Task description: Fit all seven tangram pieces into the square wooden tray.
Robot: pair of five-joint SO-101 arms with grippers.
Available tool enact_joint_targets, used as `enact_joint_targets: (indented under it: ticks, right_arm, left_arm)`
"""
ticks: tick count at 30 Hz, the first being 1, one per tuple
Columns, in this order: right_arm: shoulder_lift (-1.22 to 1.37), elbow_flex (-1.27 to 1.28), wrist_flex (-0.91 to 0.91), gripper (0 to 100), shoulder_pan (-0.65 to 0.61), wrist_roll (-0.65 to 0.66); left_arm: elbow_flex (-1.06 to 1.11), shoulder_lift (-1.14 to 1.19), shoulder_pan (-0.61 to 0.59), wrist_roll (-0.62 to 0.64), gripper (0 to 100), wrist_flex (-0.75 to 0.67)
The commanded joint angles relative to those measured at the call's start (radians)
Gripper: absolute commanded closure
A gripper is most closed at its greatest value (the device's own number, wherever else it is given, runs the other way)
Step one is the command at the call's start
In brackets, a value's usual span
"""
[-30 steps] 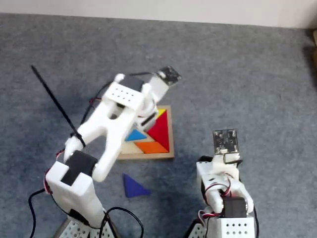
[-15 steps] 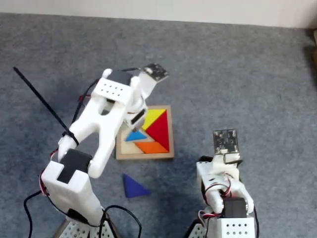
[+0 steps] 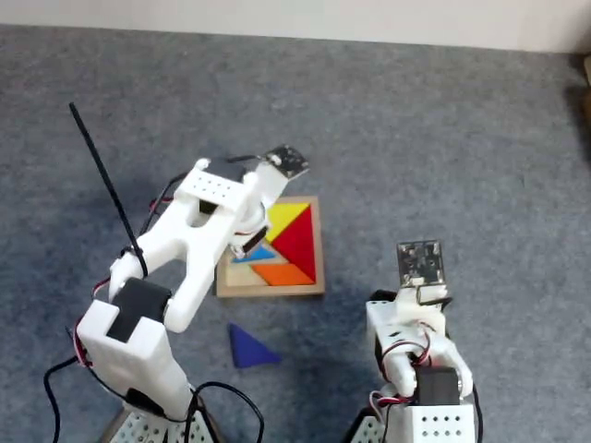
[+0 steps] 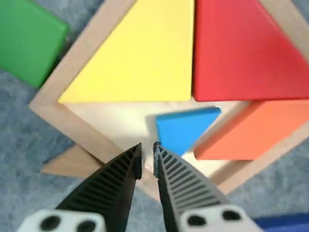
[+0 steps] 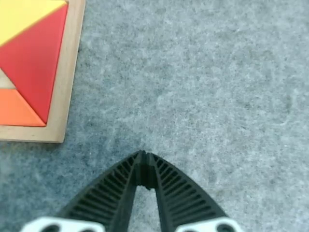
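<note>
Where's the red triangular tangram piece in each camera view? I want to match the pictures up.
High view: the red triangular piece lies in the square wooden tray, against the rim on the right arm's side.
Left wrist view: the red triangular piece sits edge to edge with the yellow triangular piece.
Right wrist view: the red triangular piece lies against the tray's rim.
Shared landmark: the orange piece bordering it.

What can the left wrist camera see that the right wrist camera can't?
Left wrist view's extras: the green piece outside the tray, the blue piece inside it, and the left gripper. Right wrist view's extra: the right gripper. Both share the carpet, the tray, the yellow piece, the red piece and the orange piece.
</note>
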Motion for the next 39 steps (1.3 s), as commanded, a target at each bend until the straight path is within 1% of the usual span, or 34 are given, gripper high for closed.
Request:
enact_joint_targets:
  ticks: [1,4,8,14,23,25,28,32,36,39]
  right_arm:
    - [-0.008,0.154,-0.002,99.3,0.015,0.0]
    - [-0.008,0.154,-0.002,99.3,0.015,0.0]
    - [-0.008,0.154,-0.002,99.3,0.015,0.0]
    - [-0.008,0.154,-0.002,99.3,0.015,0.0]
    - [-0.008,0.154,-0.002,99.3,0.015,0.0]
    - [-0.008,0.154,-0.002,99.3,0.015,0.0]
    - [-0.008,0.154,-0.002,99.3,0.015,0.0]
    - [-0.008,0.154,-0.002,99.3,0.015,0.0]
    - [-0.008,0.154,-0.002,99.3,0.015,0.0]
    - [-0.008,0.154,-0.002,99.3,0.015,0.0]
  left_arm:
    - [0.021,-0.01,0.079,0.009,94,-0.058]
    - [0.044,-0.008,0.125,0.051,94,-0.104]
    - [0.047,-0.008,0.173,0.058,94,-0.117]
    - [0.022,-0.027,0.17,0.058,94,-0.11]
    - [-0.056,-0.159,0.153,0.058,94,0.061]
    - [-0.082,-0.188,0.14,0.068,94,0.08]
    - [-0.128,-0.203,0.096,0.133,93,0.072]
    - [-0.173,-0.202,0.016,0.158,92,0.015]
    - [-0.168,-0.202,-0.059,0.17,81,-0.052]
    - [-0.176,-0.182,-0.111,0.278,76,-0.104]
